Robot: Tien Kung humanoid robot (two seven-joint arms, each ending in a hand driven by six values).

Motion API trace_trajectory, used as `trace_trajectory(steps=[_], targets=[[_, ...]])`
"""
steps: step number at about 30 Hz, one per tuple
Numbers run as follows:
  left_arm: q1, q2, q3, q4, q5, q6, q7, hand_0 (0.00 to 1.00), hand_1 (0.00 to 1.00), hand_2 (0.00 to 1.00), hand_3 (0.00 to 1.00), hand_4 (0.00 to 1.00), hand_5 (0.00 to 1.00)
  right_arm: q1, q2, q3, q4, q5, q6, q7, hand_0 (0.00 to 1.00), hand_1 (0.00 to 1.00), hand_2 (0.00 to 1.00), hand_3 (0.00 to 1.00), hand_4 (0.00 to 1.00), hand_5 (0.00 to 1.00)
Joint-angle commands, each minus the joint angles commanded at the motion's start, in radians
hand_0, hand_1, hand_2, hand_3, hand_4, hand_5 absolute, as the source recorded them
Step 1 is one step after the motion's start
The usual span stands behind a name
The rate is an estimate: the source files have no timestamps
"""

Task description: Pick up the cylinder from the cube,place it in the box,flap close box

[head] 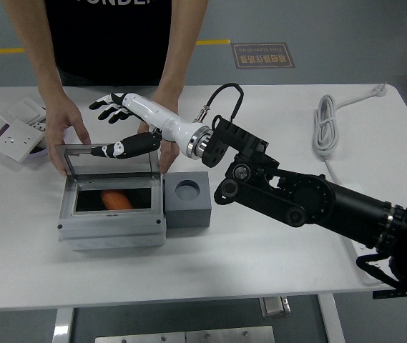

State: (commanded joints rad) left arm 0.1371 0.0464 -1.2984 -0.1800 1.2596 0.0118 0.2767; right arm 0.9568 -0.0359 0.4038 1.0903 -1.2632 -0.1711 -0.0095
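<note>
Head view: our right hand [121, 125], spread and empty, may pinch the person's hands [67, 132] swinging the lid [106, 158] shut.

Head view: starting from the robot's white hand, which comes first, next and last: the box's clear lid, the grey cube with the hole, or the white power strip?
From the right hand:
1. Clear lid, standing open just below the fingers.
2. Grey cube, beside the box's right wall, nearer the robot.
3. White power strip, far off on the table's right side.
</note>
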Motion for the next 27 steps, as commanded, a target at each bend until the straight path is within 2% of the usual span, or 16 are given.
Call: trace_trajectory(steps=[5,10,17,27], targets=[[-0.005,0.000,0.015,0.000,-0.012,-0.002,-0.003,0.923,0.852,0.854,0.951,0.002,0.002,0.001,-0.003,-0.042,-0.030,-0.003,0.000,-0.001,0.764,0.691,0.728,0.788,0.883,0.334],[-0.008,-0.002,0.013,0.000,-0.008,-0.002,-0.005,0.923,0.852,0.854,0.951,0.002,0.002,-0.008,-0.030,-0.062,0.011,-0.017,-0.003,-0.014,0.760,0.687,0.728,0.788,0.882,0.333],[-0.002,-0.001,0.005,0.000,-0.004,0.001,-0.004,0.923,0.852,0.854,0.951,0.002,0.002,-0.011,-0.102,-0.114,0.147,-0.052,-0.004,-0.055,0.760,0.688,0.727,0.789,0.875,0.343],[-0.003,-0.002,0.012,0.000,-0.016,0.004,-0.009,0.923,0.852,0.854,0.951,0.002,0.002,-0.026,-0.160,-0.193,0.302,-0.074,-0.004,-0.099,0.746,0.685,0.731,0.792,0.857,0.361]])
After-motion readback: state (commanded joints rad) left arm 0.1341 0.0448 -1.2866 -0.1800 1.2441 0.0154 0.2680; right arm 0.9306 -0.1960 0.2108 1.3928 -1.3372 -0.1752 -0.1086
